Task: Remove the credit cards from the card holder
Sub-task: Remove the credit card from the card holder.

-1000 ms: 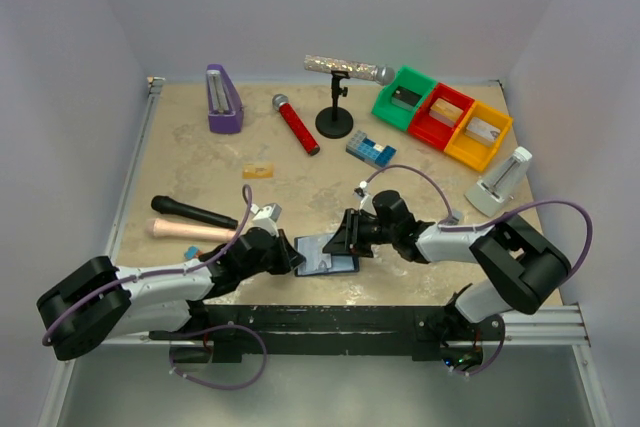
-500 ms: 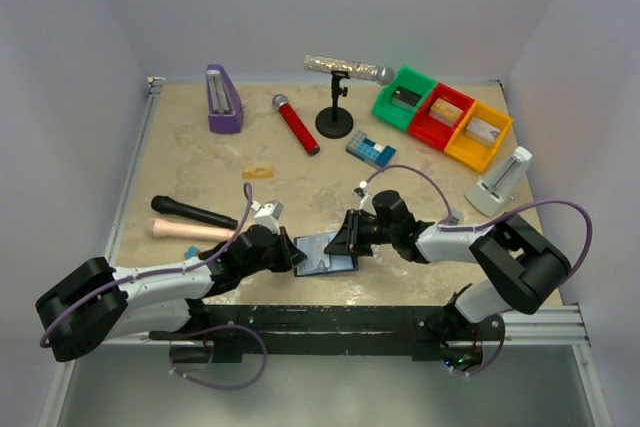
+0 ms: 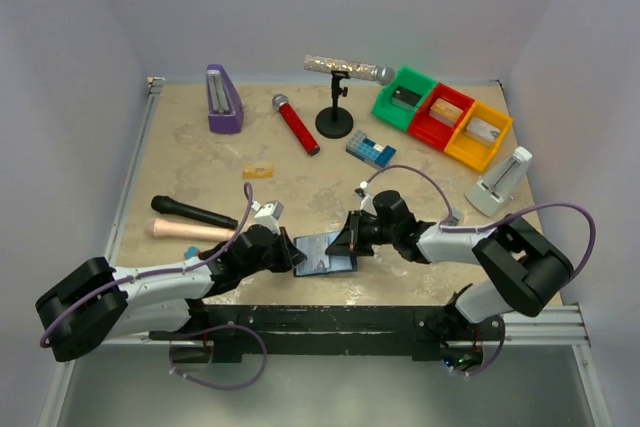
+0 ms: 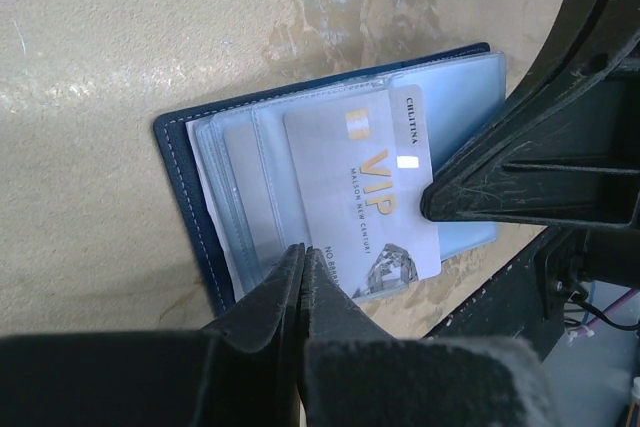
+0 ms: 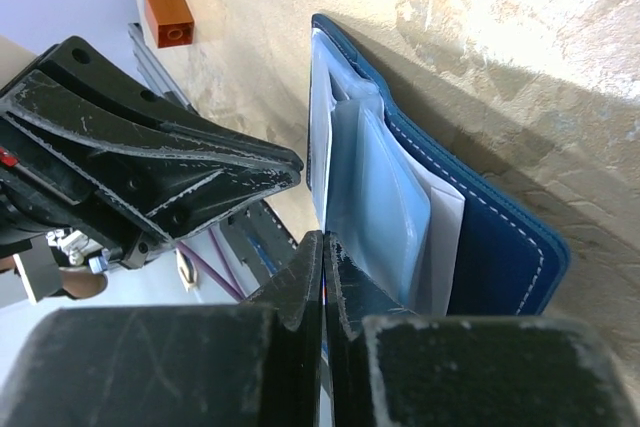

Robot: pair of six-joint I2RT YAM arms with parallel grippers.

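The card holder (image 3: pixel 322 255), dark blue with pale inner pockets, lies open on the table near the front edge (image 4: pixel 180 197) (image 5: pixel 500 237). A silver credit card (image 4: pixel 375 187) sticks halfway out of a pocket. My right gripper (image 3: pixel 350 242) (image 5: pixel 322 239) is shut on that card's outer edge; a thin sliver of it shows between the fingers (image 4: pixel 520 182). My left gripper (image 3: pixel 293 254) (image 4: pixel 300 252) is shut, its tips resting on the holder's pockets beside the card's lower corner. A gold credit card (image 3: pixel 258 171) lies apart on the table.
A black handle (image 3: pixel 195 213), a peach one (image 3: pixel 185 231) and an orange-and-blue block (image 5: pixel 167 9) lie left of the left arm. Further back are a red microphone (image 3: pixel 296 124), a microphone stand (image 3: pixel 335 117), a blue-and-white block (image 3: pixel 370 150) and coloured bins (image 3: pixel 443 117).
My right gripper has closed from partly open onto the silver card's edge. The left gripper and the card holder have stayed in place.
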